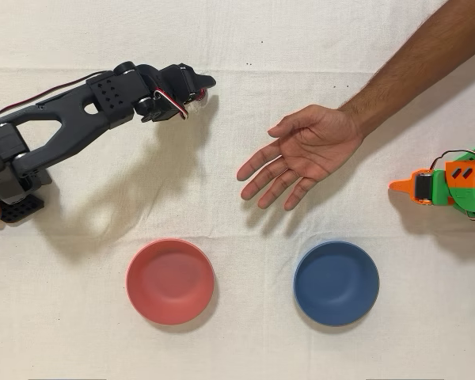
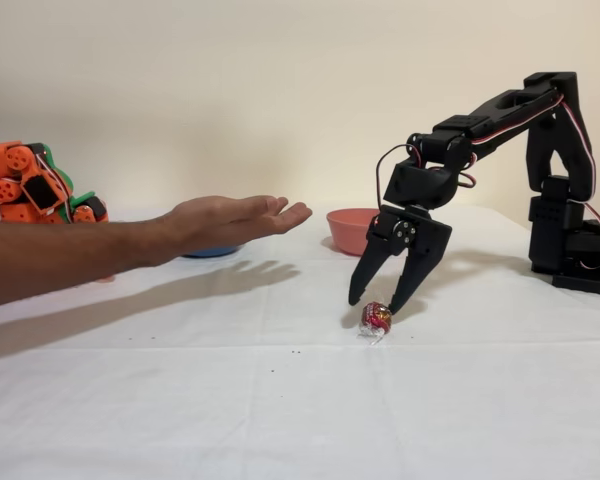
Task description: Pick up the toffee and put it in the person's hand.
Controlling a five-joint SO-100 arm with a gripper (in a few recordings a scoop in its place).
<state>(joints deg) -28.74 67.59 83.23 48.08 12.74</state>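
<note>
The toffee (image 2: 376,319), a small round candy in shiny red wrapper, lies on the white cloth. My black gripper (image 2: 377,301) hangs open just above it, one fingertip on each side, apart from the wrapper. In the overhead view the gripper (image 1: 199,93) is at the upper left, and a bit of the toffee (image 1: 207,98) peeks out beside it. The person's hand (image 1: 305,154) is held open, palm up, in the middle of the table, well to the right of the gripper. In the fixed view the hand (image 2: 230,220) hovers at the left, above the cloth.
A red bowl (image 1: 170,281) and a blue bowl (image 1: 336,283) sit along the near edge in the overhead view. The idle orange arm (image 1: 451,184) rests at the right edge. The person's forearm (image 1: 416,67) crosses the upper right corner.
</note>
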